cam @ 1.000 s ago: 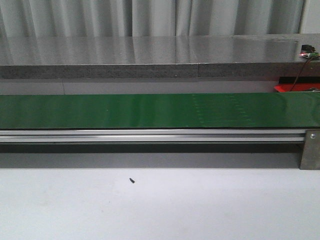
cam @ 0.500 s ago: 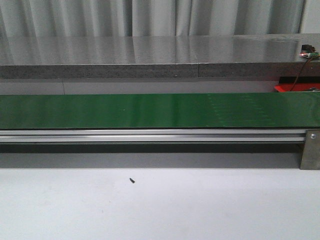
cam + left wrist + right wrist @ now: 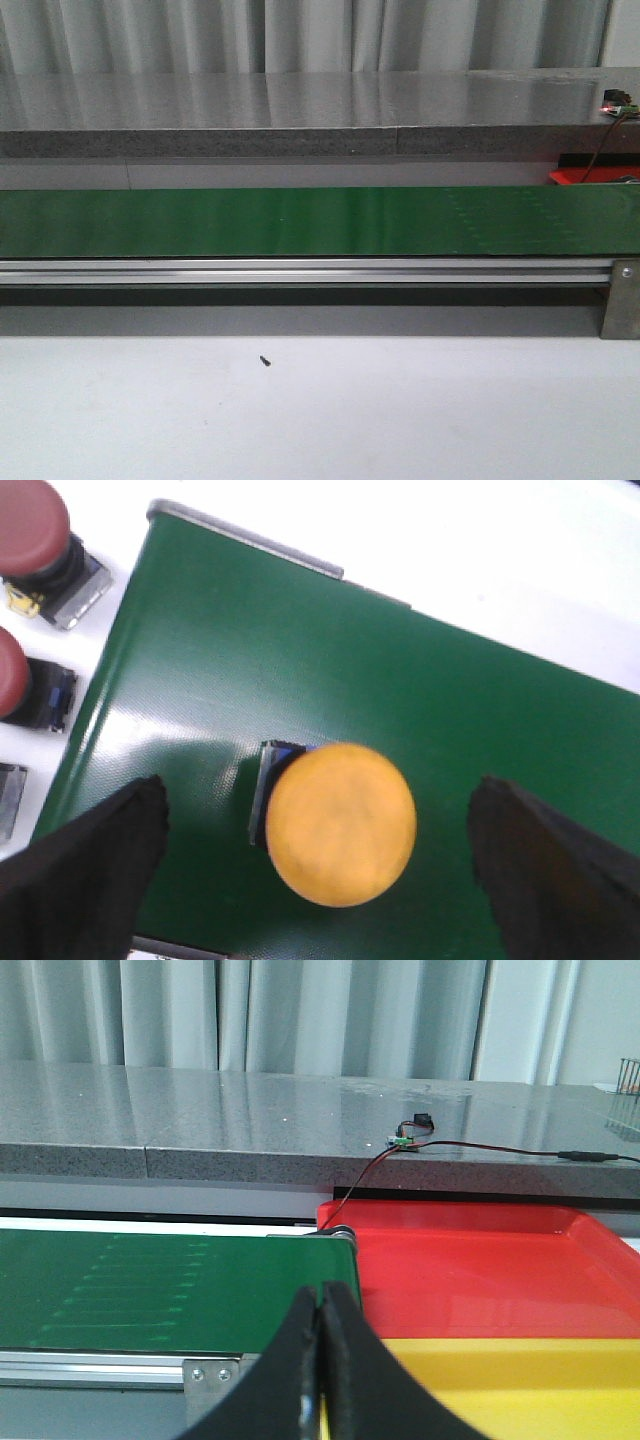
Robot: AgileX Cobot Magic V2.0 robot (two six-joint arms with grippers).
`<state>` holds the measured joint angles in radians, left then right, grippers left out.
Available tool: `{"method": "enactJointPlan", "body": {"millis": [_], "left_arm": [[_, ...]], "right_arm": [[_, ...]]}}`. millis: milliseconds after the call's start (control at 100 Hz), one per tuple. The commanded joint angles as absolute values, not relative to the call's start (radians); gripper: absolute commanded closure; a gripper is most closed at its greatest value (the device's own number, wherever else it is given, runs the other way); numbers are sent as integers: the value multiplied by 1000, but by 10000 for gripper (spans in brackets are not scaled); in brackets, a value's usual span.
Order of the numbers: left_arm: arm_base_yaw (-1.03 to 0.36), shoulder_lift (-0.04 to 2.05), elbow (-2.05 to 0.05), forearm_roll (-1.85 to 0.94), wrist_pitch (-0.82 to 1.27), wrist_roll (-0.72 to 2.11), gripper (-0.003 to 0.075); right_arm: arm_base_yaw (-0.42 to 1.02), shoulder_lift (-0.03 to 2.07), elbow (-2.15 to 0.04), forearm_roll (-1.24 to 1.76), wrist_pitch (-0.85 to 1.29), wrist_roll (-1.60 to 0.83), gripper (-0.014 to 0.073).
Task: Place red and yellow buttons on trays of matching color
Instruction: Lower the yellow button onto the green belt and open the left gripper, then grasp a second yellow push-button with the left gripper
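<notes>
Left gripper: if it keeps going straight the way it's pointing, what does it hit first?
Most likely the yellow button: it sits between the open fingers of the left gripper, on the green belt. Depth to it is unclear.

A yellow button [image 3: 340, 823] with a round cap stands upright on the green belt [image 3: 420, 710]. Two red buttons [image 3: 30, 525] lie beside the belt. The red tray [image 3: 480, 1270] adjoins the yellow tray [image 3: 500, 1385].

The right hand [image 3: 322, 1360], fingers pressed together, hangs before the red tray [image 3: 480, 1270] and yellow tray [image 3: 520, 1385].
</notes>
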<state>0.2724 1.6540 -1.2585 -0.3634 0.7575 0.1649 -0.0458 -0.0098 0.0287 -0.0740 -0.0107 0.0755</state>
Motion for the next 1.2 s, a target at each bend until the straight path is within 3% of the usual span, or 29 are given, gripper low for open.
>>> {"method": "enactJointPlan", "body": {"millis": [0,200,740,1190], "left_arm": [[269,1561,-1292,-395,706,169,117],[329,1463,-1292,-388,706,167,117],[696,1415,-1215,-245,819,148,120],[756,1535,-1119,-189,718,117,120]], "right_arm": [[-46,-29,11,-72,-94,72,662],[-46,-29,11,-72,-94,72,662],[-46,-29,11,-72,-94,72,662],[-46,-29,11,-72,-94,72,662]]}}
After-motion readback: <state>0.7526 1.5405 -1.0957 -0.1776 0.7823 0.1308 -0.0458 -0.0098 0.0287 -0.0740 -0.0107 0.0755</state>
